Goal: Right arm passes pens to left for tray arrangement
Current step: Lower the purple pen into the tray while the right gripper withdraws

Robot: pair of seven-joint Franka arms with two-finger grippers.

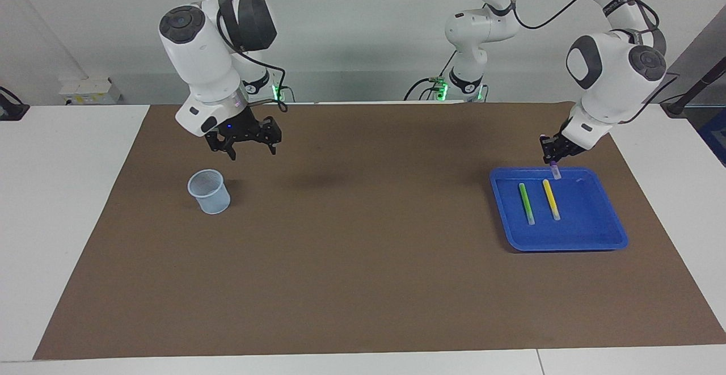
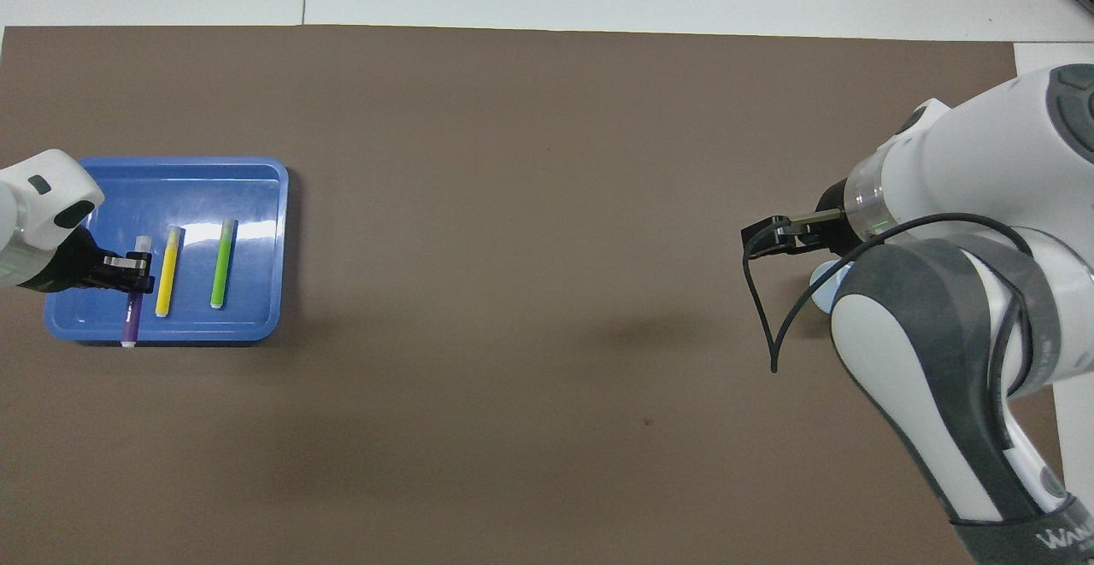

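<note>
The bench (image 1: 363, 284), under its brown mat (image 1: 363, 261), carries the blue tray (image 1: 601, 239) toward the left arm's end, with the green pen (image 1: 526, 203) and the yellow pen (image 1: 551, 199) lying side by side in it. The left arm (image 1: 612, 74) holds its gripper (image 1: 553, 154) over the tray's near rim, jaws clamped on the purple pen (image 2: 132, 313), which hangs tilted beside the yellow pen. The likeliest trouble, as I judge it, is that one end of the purple pen sits over the rim: released from here it could land on the edge and roll out onto the mat. Dropped from a height it could also bounce and knock the yellow pen askew. The right gripper (image 1: 243, 139) waits with jaws spread wide and empty over the mat near the pale mesh cup (image 1: 209, 192), well apart from the tray and little risk.
</note>
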